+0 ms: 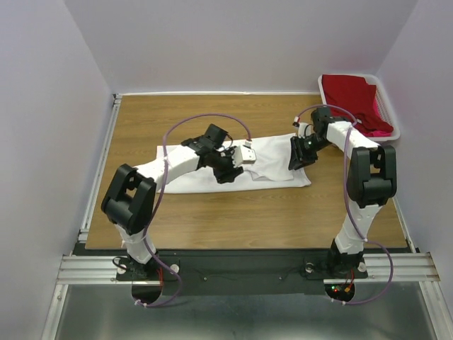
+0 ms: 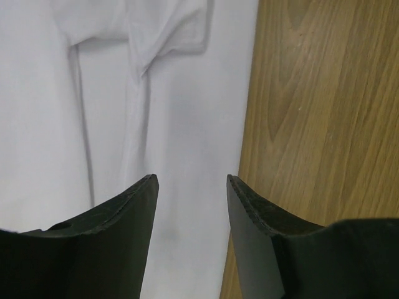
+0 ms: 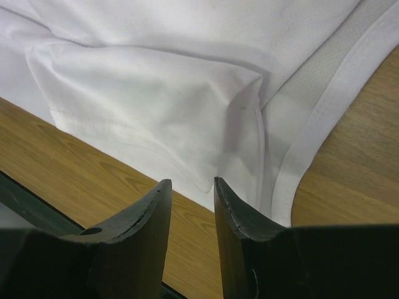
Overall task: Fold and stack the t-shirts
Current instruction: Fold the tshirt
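A large white t-shirt [image 1: 272, 152] lies folded into a long strip across the middle of the wooden table [image 1: 248, 212]. My left gripper [image 1: 228, 170] hovers low over its middle, open, with only white cloth [image 2: 174, 112] and the shirt's edge showing below the fingertips [image 2: 191, 180]. My right gripper [image 1: 296, 159] is over the shirt's right end, open by a narrow gap and holding nothing [image 3: 192, 182]. A folded corner and hem of the shirt [image 3: 156, 81] lie just ahead of it. A deep red t-shirt [image 1: 350, 95] and a bright pink one [image 1: 379, 127] lie in the basket.
The white plastic basket [image 1: 386, 88] stands at the far right corner of the table. Pale walls close in the table at the back and both sides. A metal rail [image 1: 99, 163] runs along the left edge.
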Tool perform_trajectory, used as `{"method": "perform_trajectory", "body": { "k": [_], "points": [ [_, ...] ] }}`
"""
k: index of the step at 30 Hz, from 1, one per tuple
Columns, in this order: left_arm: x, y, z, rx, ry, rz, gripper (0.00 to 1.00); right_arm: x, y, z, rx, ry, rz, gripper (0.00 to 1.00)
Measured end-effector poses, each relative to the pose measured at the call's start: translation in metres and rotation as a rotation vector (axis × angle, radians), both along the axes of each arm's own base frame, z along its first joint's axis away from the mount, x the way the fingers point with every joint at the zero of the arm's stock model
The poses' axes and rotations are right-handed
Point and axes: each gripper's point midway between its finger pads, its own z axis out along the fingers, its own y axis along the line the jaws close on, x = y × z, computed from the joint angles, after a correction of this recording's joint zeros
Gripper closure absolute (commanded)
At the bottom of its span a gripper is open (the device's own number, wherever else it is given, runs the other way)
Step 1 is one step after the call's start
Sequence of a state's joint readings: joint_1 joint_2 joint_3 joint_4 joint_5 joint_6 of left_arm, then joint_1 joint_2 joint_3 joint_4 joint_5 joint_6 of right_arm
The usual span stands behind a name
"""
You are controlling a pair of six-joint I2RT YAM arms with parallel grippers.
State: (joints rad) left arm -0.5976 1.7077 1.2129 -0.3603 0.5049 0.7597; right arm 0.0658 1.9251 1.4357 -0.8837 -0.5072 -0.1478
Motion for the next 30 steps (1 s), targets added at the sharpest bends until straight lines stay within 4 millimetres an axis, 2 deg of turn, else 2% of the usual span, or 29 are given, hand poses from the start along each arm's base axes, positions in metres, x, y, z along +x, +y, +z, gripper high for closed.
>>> {"method": "perform_trajectory", "body": {
  "k": [5, 11, 20, 26, 28, 30],
  "points": [
    [-0.004, -0.039, -0.014, 0.026, -0.045, -0.094, 0.47, 0.005, 0.002, -0.007, 0.006, 0.005, -0.019, 0.61],
    [0.007, -0.076, -0.014, 0.016, -0.11, -0.137, 0.46, 0.003, 0.002, -0.016, 0.007, 0.035, -0.036, 0.57],
    [0.016, -0.084, -0.044, 0.053, -0.083, -0.121, 0.5, -0.004, 0.002, -0.025, 0.006, 0.059, -0.041, 0.58],
    [0.019, -0.095, -0.047, 0.039, -0.067, -0.109, 0.53, -0.012, 0.003, -0.03, 0.013, 0.084, -0.04, 0.62],
    [0.02, -0.097, -0.047, 0.034, -0.065, -0.105, 0.59, -0.013, 0.003, -0.031, 0.015, 0.088, -0.039, 0.65],
    [0.02, -0.099, -0.048, 0.029, -0.059, -0.102, 0.7, -0.013, 0.003, -0.031, 0.017, 0.088, -0.038, 0.73]
  ]
}}
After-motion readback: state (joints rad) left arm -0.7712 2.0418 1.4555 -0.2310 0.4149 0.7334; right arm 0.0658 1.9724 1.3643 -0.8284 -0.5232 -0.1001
